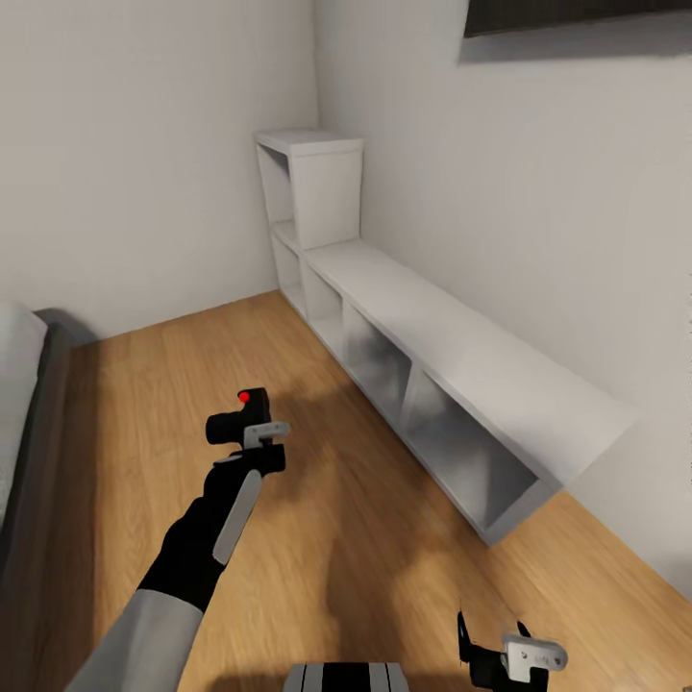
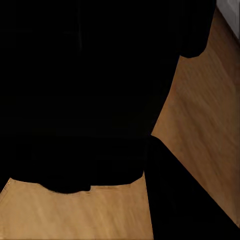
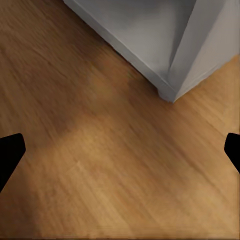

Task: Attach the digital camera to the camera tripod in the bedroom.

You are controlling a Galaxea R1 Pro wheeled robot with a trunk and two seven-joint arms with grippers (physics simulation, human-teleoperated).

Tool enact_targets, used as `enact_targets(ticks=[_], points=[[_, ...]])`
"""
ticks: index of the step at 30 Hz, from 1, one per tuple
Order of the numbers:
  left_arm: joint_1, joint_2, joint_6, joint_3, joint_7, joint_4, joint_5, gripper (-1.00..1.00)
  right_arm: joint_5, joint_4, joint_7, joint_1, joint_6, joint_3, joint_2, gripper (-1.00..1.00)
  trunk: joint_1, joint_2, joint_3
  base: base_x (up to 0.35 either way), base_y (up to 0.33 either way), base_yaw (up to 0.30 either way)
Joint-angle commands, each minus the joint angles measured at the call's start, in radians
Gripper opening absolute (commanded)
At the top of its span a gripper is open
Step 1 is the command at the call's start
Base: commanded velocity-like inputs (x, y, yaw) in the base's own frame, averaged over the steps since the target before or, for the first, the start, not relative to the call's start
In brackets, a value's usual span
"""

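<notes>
Head view: left hand (image 1: pixel 252 434) pinches digital camera (image 1: pixel 240 415) over floor (image 1: pixel 365 538); right hand (image 1: pixel 495 654) spread. Keep cam level & grip firm while seeking tripod.

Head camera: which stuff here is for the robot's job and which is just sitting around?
For the job:
- camera, held in the left gripper

Just sitting around:
- white shelf along the wall
- bed edge
- TV on the wall
- right gripper, open, holding nothing
</notes>
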Motion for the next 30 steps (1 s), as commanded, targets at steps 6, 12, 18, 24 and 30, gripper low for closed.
enact_targets(ticks=[6,12,18,24,30], points=[[0.014,0.019,0.006,-0.003,0.006,-0.034,0.008,-1.0,0.002,0.098,-0.002,0.0,-0.141,0.002,-0.001,1.0,-0.003,0.001,0.023,0.0,0.0,0.0],[0.017,0.021,0.033,-0.003,0.007,-0.213,0.008,-1.0,0.002,0.127,-0.002,0.0,-0.153,0.001,-0.002,1.0,-0.005,0.003,0.046,0.0,0.0,0.0],[0.026,0.037,0.176,-0.06,0.008,-0.355,0.009,-1.0,0.002,0.134,-0.002,0.0,-0.156,0.002,-0.002,1.0,-0.008,0.004,0.069,0.0,0.0,0.0],[0.085,0.153,0.1,-0.21,0.017,-0.364,0.01,-1.0,0.004,0.134,-0.002,0.0,-0.157,0.003,-0.002,1.0,-0.011,0.005,0.092,0.0,0.0,0.0],[0.166,0.237,-0.051,-0.26,0.039,-0.362,0.047,-1.0,0.005,0.134,-0.002,0.0,-0.158,0.004,-0.002,1.0,-0.014,0.007,0.116,0.0,0.0,0.0]])
